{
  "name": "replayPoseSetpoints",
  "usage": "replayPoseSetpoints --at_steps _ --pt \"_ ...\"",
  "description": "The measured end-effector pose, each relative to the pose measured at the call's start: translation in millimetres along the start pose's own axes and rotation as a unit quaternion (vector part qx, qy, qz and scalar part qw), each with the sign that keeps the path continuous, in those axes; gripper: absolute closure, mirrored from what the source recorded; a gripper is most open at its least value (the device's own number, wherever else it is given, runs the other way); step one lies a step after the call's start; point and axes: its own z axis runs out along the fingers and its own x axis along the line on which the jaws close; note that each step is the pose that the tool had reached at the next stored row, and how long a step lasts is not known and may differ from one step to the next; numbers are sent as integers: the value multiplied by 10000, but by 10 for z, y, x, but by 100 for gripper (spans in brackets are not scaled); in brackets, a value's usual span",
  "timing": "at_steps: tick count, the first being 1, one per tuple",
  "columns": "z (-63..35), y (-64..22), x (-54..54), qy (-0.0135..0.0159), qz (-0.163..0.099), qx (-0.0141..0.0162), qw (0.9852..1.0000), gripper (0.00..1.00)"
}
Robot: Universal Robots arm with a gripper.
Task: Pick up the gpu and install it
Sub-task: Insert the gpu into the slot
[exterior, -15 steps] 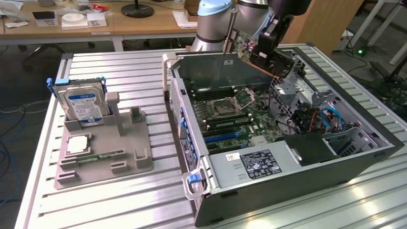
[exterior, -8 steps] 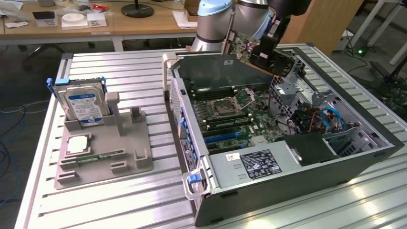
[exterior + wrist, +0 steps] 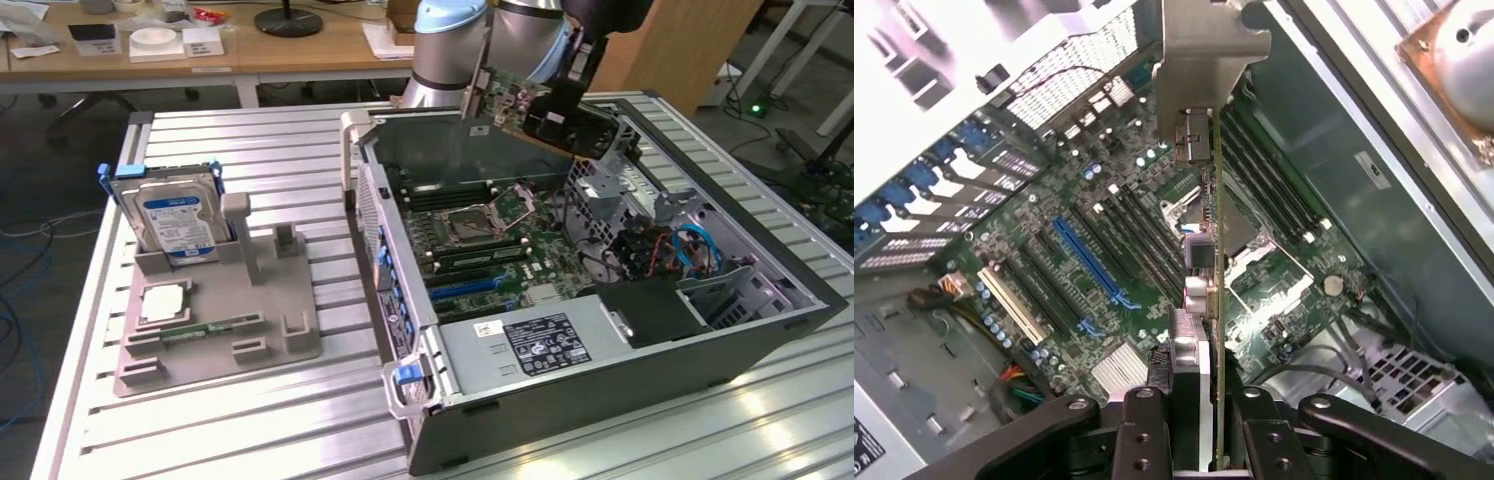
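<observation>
Exterior view: the gripper (image 3: 577,85) holds the graphics card (image 3: 514,105) tilted in the air above the far end of the open computer case (image 3: 641,390).

Wrist view: the gripper (image 3: 1199,405) is partly closed, clamping the graphics card (image 3: 1216,250) edge-on above the motherboard (image 3: 1144,180), not touching it.

The gpu (image 3: 534,110) is shown green and black with a silver bracket (image 3: 1209,45). The motherboard (image 3: 487,245) is coloured green, its slots (image 3: 1089,262) blue and black. The hard drive (image 3: 174,212) is labelled blue and white.
</observation>
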Motion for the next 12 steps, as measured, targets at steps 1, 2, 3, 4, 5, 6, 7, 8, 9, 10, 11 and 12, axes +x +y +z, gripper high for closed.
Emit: replayPoseSetpoints --at_steps 1,2,3,4,5,6,7,8,9,10,11,12 --pt "0 0 0 3 -62 -1 10000 72" --pt "1 0 0 6 -120 -2 9999 72" --pt "0 0 0 9 -179 -3 9998 72" --pt "1 0 0 11 -236 -4 9997 72" --pt "1 0 0 14 -293 -5 9996 72" --pt "1 0 0 17 -350 -7 9994 72" --pt "1 0 0 21 -407 -8 9992 72" --pt "1 0 0 24 -468 -9 9989 72" --pt "1 0 0 26 -525 -10 9986 72" --pt "1 0 0 29 -580 -11 9983 72" --pt "1 0 0 32 -636 -12 9980 72" --pt "1 0 0 35 -692 -13 9976 72"
